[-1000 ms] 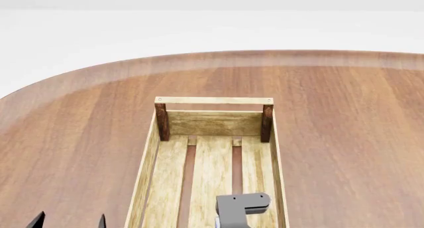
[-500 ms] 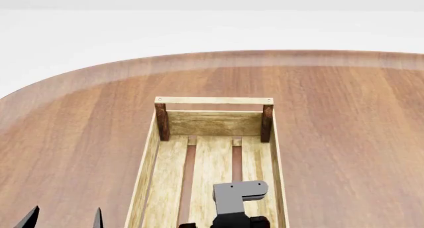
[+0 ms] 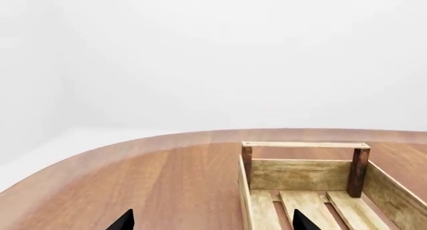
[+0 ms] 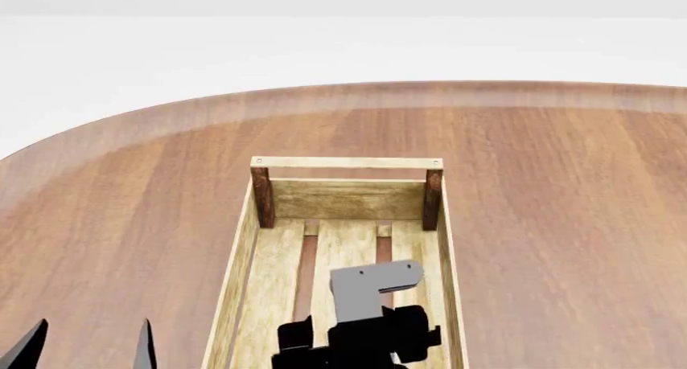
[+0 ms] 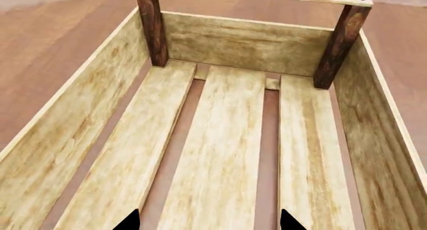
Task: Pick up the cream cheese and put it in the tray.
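Observation:
The tray, a long crate of pale slatted wood (image 4: 346,163) with dark brown corner posts, lies in the middle of the round wooden table. Its far end also shows in the left wrist view (image 3: 303,145). My right arm (image 4: 365,337) reaches over the tray's near part. In the right wrist view my right gripper (image 5: 208,222) is open above the tray's bare floor slats (image 5: 220,140), with nothing between its tips. My left gripper (image 4: 86,349) is open and empty over the table, left of the tray. The cream cheese is out of view in every frame.
The brown table top (image 4: 558,224) runs wide on both sides of the tray and curves to its far edge (image 4: 355,88). Beyond it is a plain white floor. No other groceries show.
My right arm has moved forward over the tray, so more of it shows in the head view. My left gripper's tips have slid a little left and up in the head view.

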You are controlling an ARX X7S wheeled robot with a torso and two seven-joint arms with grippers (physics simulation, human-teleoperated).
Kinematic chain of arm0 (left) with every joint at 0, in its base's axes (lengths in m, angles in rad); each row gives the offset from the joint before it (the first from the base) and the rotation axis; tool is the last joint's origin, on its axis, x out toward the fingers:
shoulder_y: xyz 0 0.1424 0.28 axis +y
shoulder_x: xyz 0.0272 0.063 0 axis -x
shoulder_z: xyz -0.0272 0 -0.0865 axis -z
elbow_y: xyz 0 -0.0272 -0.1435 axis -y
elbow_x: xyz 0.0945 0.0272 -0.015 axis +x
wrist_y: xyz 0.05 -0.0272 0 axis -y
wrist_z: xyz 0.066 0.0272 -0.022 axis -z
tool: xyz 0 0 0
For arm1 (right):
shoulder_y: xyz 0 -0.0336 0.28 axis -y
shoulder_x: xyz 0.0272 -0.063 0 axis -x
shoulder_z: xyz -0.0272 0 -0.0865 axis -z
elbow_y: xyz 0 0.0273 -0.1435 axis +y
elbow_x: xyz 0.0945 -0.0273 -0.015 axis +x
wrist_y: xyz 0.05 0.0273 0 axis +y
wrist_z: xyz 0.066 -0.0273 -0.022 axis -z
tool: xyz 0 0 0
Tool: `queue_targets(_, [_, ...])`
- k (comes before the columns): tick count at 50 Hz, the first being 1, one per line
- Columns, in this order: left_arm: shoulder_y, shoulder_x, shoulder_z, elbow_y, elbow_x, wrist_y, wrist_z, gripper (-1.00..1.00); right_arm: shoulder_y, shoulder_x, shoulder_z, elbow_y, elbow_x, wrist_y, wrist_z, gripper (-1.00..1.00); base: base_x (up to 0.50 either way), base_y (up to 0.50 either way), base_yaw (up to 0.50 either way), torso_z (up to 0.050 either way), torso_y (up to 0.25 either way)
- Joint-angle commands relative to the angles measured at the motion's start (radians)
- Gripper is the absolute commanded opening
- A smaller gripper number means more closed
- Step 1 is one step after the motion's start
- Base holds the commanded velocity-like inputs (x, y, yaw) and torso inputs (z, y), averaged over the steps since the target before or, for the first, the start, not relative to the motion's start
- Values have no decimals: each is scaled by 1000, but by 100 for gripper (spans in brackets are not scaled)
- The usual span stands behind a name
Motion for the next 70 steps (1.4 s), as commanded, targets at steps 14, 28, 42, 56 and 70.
queue_targets(14, [13,-78,-39,262,-74,-138,-75,100,-104,227,-34,-411,-254,-462,316,100,0,0,0,0,0])
queue_targets(28, [22,-120,-42,396,-84,-193,-109,100,-70,425,-117,-843,-531,-518,639,100,0,0,0,0,0])
queue_targets(42, [23,-151,-55,489,-89,-225,-137,100,5,552,-155,-1190,-704,-396,870,100,0,0,0,0,0])
queue_targets(56, [28,-182,-81,590,-126,-247,-162,100,40,621,-173,-1422,-828,-274,1021,100,0,0,0,0,0])
queue_targets(70, [35,-220,-113,703,-172,-269,-190,100,56,658,-193,-1614,-929,-139,1125,100,0,0,0,0,0])
